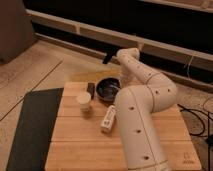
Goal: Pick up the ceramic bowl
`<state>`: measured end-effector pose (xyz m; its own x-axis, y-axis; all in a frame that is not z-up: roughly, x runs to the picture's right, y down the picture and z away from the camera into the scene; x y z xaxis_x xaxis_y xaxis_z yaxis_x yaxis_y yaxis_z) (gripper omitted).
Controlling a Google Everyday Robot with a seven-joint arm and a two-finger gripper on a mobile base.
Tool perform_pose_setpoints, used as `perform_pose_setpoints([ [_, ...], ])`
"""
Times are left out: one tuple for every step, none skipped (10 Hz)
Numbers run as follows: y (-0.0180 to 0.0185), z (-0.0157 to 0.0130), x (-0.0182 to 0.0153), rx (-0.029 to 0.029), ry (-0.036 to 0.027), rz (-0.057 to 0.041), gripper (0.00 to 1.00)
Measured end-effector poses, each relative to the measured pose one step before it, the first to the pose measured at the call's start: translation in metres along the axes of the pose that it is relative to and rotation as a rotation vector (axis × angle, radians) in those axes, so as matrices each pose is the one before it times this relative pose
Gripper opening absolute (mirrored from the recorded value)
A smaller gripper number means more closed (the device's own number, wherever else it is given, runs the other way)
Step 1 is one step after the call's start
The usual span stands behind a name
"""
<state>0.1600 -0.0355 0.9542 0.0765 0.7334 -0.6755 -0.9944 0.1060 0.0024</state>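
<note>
The ceramic bowl [107, 89] is round, shallow and dark with a glossy inside. It sits on the wooden table [75, 135] near the far edge. My white arm rises from the front right, bends over the table and comes down at the bowl's right side. My gripper [118, 86] is at the bowl's right rim, low over it. Whether it touches the rim is hidden by the arm.
A small white cup [84, 102] stands front-left of the bowl. A small dark object [90, 89] stands left of the bowl. A white packet [108, 119] lies next to my arm. A dark mat [29, 127] lies left of the table. Cables [200, 117] lie on the right.
</note>
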Motion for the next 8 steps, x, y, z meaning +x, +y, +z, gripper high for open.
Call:
perform_pose_setpoints([
  [-0.00563,-0.01894,-0.01098,0.01512,-0.04815,0.00719,0.00],
  [-0.00395,-0.01712,-0.00798,0.01138,-0.03474,0.00535,0.00],
  [-0.00373,-0.02538,-0.01301,0.00990,-0.05715,0.00466,0.00],
  [0.00134,-0.01172,-0.00611,-0.00820,-0.02911,-0.00039,0.00],
  [0.00796,-0.01506,-0.00610,-0.02192,-0.03306,-0.00861,0.00],
  [0.01490,-0.01951,-0.00790,-0.02569,-0.04387,-0.02916,0.00],
  [0.00815,-0.01042,-0.00198,-0.01527,-0.01624,-0.01147,0.00],
  [0.00316,-0.01138,0.00002,-0.00316,-0.00893,-0.00278,0.00],
])
